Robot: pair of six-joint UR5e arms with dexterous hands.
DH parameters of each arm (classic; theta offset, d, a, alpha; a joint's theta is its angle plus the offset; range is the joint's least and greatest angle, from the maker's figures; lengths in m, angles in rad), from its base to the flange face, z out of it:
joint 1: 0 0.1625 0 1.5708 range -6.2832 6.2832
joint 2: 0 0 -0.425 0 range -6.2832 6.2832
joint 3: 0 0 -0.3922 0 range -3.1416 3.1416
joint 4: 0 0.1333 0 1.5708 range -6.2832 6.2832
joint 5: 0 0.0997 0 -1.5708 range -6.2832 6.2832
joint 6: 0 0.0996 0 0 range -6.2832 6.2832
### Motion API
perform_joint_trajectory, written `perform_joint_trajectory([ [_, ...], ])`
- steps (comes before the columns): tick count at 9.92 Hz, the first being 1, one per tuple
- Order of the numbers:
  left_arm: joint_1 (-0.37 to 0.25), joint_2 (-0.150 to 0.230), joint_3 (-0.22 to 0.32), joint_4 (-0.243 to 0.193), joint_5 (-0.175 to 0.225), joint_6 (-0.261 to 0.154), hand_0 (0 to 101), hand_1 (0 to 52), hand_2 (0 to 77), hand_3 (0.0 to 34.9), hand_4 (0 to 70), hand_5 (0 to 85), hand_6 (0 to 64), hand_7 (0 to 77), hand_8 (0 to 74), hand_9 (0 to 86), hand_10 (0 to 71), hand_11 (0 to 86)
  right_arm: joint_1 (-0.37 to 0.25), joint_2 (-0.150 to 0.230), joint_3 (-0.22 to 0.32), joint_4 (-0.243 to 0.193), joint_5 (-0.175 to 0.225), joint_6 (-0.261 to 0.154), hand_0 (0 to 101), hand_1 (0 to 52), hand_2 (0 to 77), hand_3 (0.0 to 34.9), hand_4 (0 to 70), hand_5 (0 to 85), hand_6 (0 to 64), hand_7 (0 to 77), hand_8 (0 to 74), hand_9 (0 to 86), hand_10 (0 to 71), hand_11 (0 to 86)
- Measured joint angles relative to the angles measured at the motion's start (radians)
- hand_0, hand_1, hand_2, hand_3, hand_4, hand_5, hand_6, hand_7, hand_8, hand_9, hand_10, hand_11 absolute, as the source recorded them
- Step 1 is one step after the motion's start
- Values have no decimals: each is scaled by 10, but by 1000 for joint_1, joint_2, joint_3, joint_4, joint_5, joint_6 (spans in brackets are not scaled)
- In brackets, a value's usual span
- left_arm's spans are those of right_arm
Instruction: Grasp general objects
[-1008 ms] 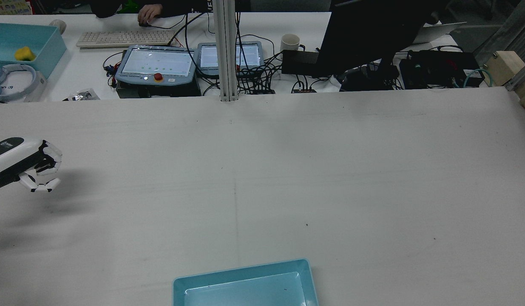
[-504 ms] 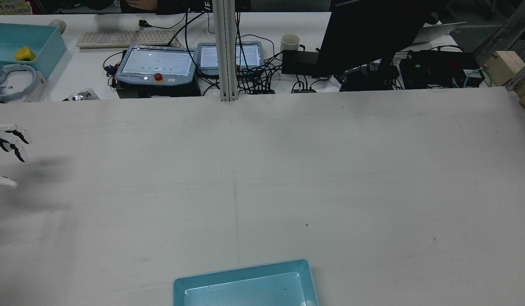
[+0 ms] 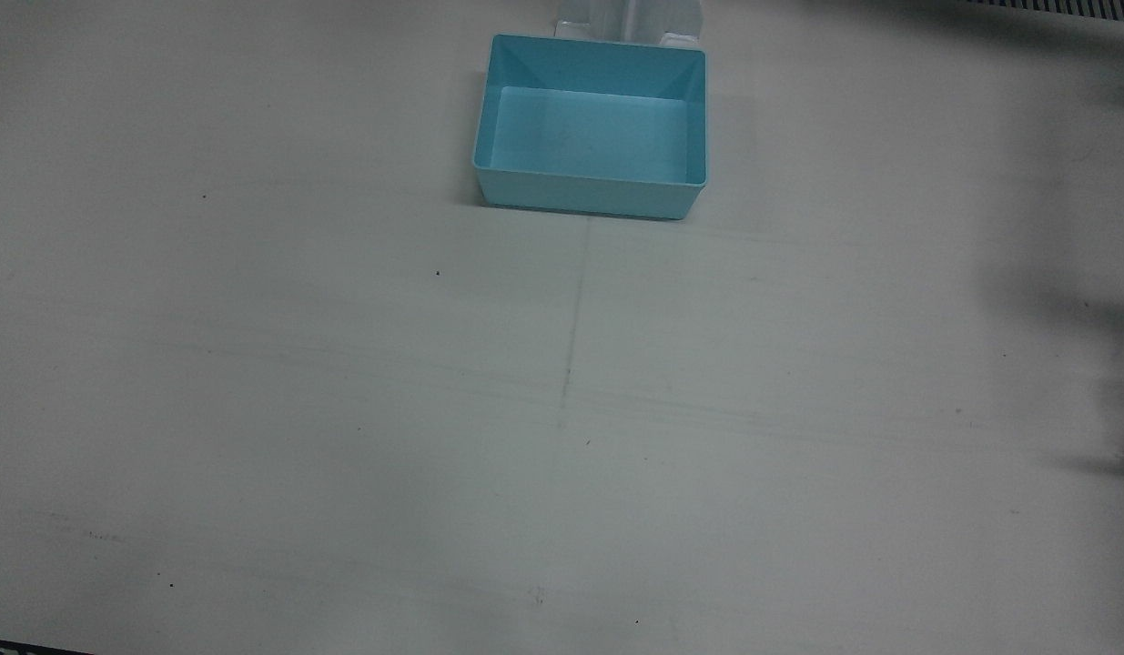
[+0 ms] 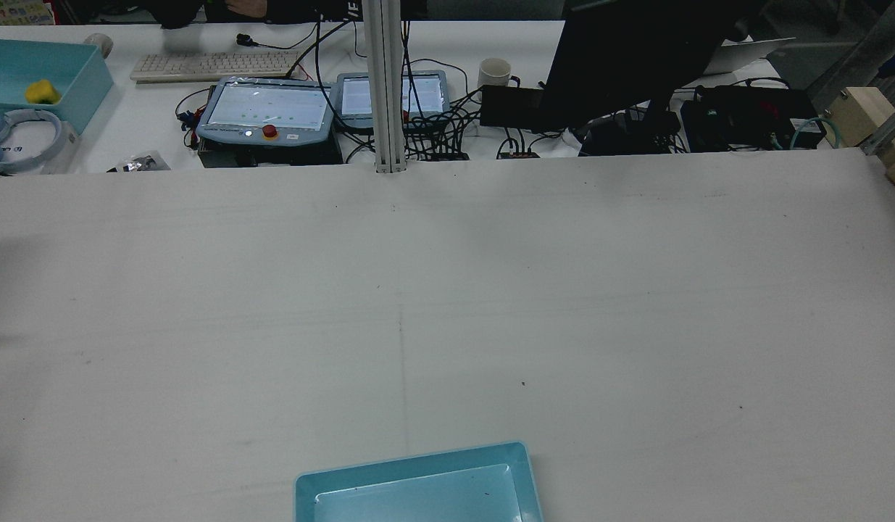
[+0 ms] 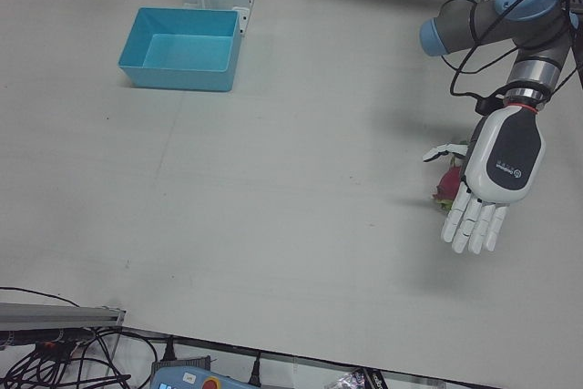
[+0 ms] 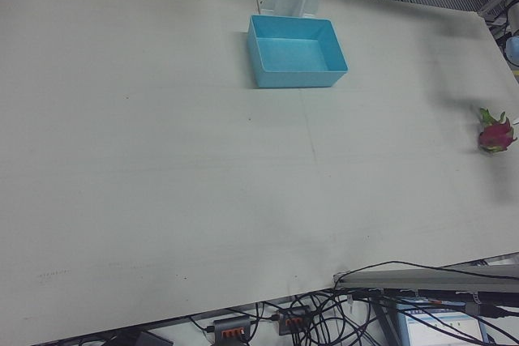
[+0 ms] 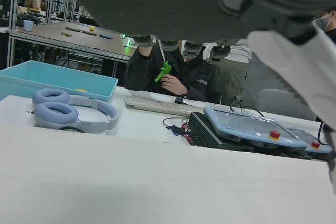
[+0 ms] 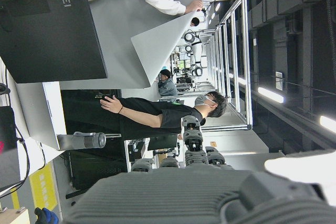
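A pink dragon fruit (image 6: 495, 133) with green tips lies on the white table near the edge on the robot's left. In the left-front view it (image 5: 448, 187) is partly hidden behind my left hand (image 5: 499, 166). That hand hangs just above and beside the fruit, open, fingers stretched out and apart, holding nothing. In the left hand view (image 7: 210, 3) the palm and fingertips show. My right hand (image 8: 210, 192) shows only in its own view, with fingers extended and nothing in them, facing away from the table.
A light-blue bin (image 3: 591, 196) stands empty at the robot's side of the table, also in the rear view (image 4: 418, 464) and the left-front view (image 5: 182, 75). Pendants, cables, a monitor and headphones (image 7: 68, 114) lie on the operators' desk beyond the table.
In the rear view my left hand was curled shut at the left edge, then opened its fingers while sliding left, and is now out of that view.
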Motion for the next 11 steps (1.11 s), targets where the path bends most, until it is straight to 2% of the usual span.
perform_joint_trajectory([
  [1, -1, 5, 26, -18, 0, 0, 515, 5, 229, 1, 0, 22, 11, 49, 16, 16, 11, 11, 0, 0, 0, 0, 0, 0, 0, 54, 16, 0, 0, 5, 0, 0, 0, 5, 0, 5],
  [2, -2, 13, 50, -37, 0, 2, 515, 5, 229, 1, 0, 22, 11, 49, 16, 16, 11, 11, 0, 0, 0, 0, 0, 0, 0, 54, 16, 0, 0, 5, 0, 0, 0, 5, 0, 5],
  [3, -2, 24, 65, -51, 0, 6, 512, 5, 180, 81, 0, 22, 5, 27, 16, 16, 11, 11, 0, 0, 0, 0, 0, 0, 0, 54, 16, 0, 0, 5, 0, 0, 0, 5, 0, 5],
  [5, 0, 48, 76, -56, 1, 25, 512, 5, 136, 150, 0, 22, 5, 27, 16, 16, 11, 11, 0, 0, 0, 0, 0, 0, 0, 54, 16, 0, 0, 5, 0, 0, 0, 5, 0, 5],
  [7, 4, 75, 75, -46, 6, 64, 514, 5, 120, 221, 0, 22, 5, 27, 16, 16, 11, 11, 0, 0, 0, 0, 0, 0, 0, 54, 16, 0, 0, 5, 0, 0, 0, 5, 0, 5],
  [8, 5, 85, 73, -39, 11, 84, 514, 5, 120, 253, 0, 22, 5, 27, 16, 16, 11, 11, 0, 0, 0, 0, 0, 0, 0, 54, 16, 0, 0, 5, 0, 0, 0, 5, 0, 5],
  [9, 6, 91, 74, -35, 14, 105, 514, 5, 120, 253, 0, 22, 5, 27, 16, 16, 11, 11, 0, 0, 0, 0, 0, 0, 1, 54, 16, 0, 0, 5, 0, 0, 0, 5, 0, 5],
  [10, 6, 96, 76, -32, 16, 125, 512, 5, 120, 291, 0, 22, 5, 27, 16, 16, 11, 11, 0, 0, 0, 0, 0, 0, 1, 54, 16, 0, 0, 5, 0, 0, 0, 5, 0, 5],
  [11, 7, 99, 81, -31, 20, 138, 512, 5, 120, 291, 0, 22, 5, 27, 16, 16, 11, 11, 0, 0, 0, 0, 0, 0, 0, 54, 16, 0, 0, 5, 0, 0, 0, 11, 0, 5],
])
